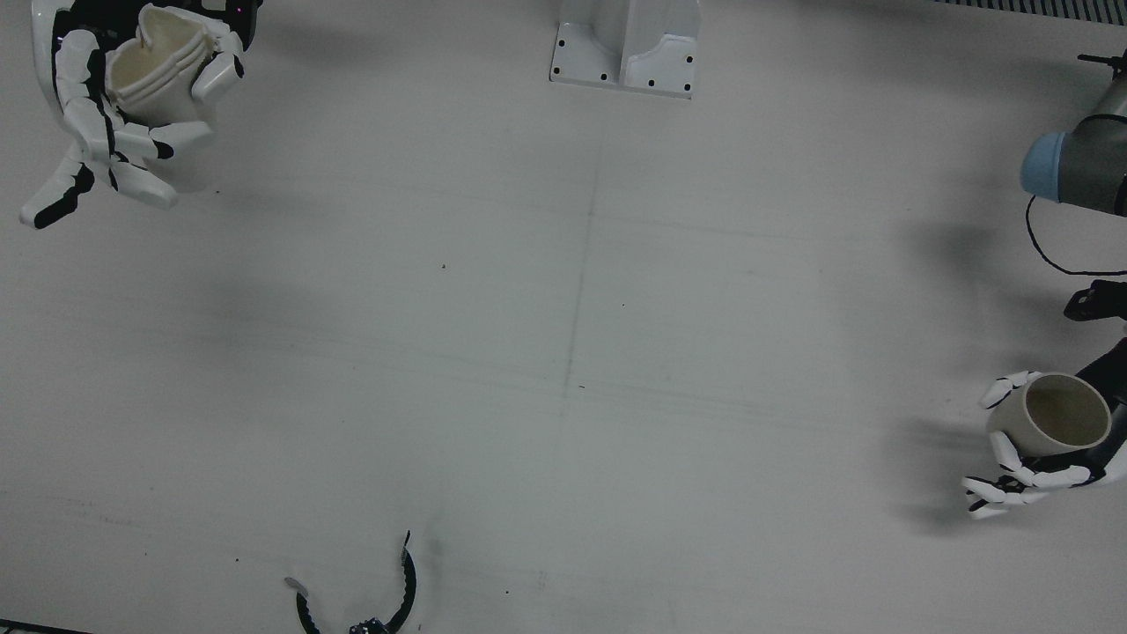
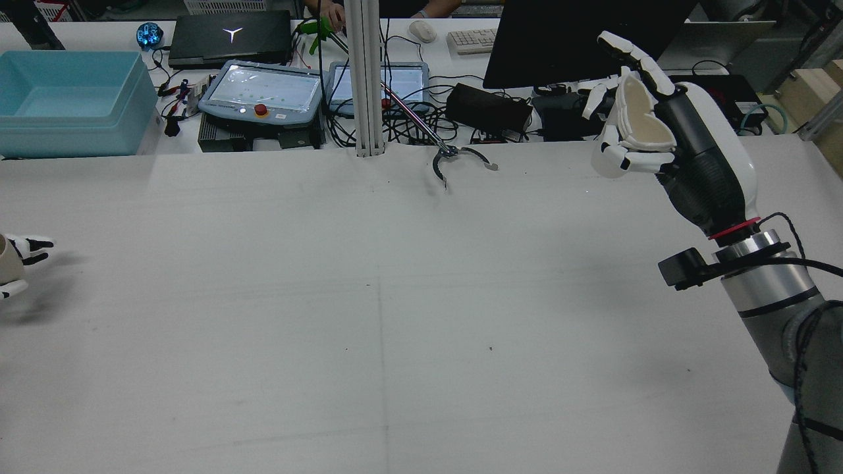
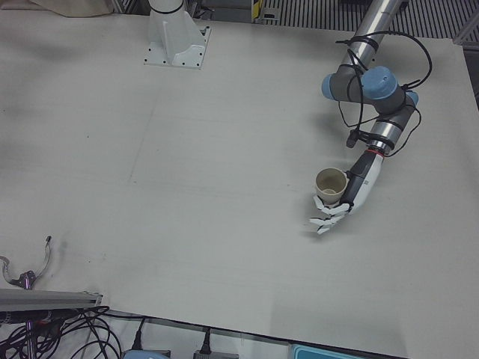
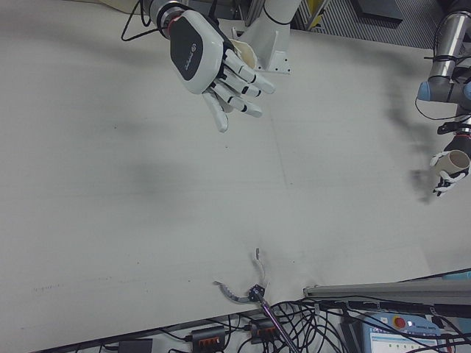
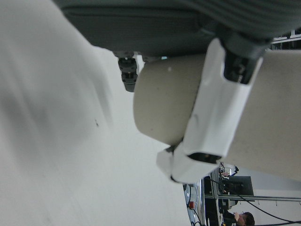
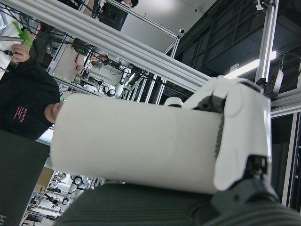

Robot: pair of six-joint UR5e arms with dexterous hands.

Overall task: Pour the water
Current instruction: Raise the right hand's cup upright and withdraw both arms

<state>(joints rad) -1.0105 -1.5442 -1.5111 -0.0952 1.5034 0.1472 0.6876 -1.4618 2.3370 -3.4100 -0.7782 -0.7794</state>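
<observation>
The wide pale grey desk [image 1: 563,352] is bare between the two arms. The white-and-black right robot hand [image 1: 114,123] is held high at one far corner, fingers wrapped around a squashed, dented cream paper cup [image 1: 163,62] with its mouth up. The white-and-black left robot hand [image 1: 1030,458] is held low at the opposite edge, grasping a round beige cup [image 1: 1052,414] whose mouth is tilted toward the desk centre; no water can be made out inside either cup.

The step in hand is judged to be bringing the cups together, since they are well apart. The two should be carried to the middle, the receiving cup levelled first, the pouring rim set just above it, and the tilt made slowly. The crushed cup should not be squeezed harder.
</observation>
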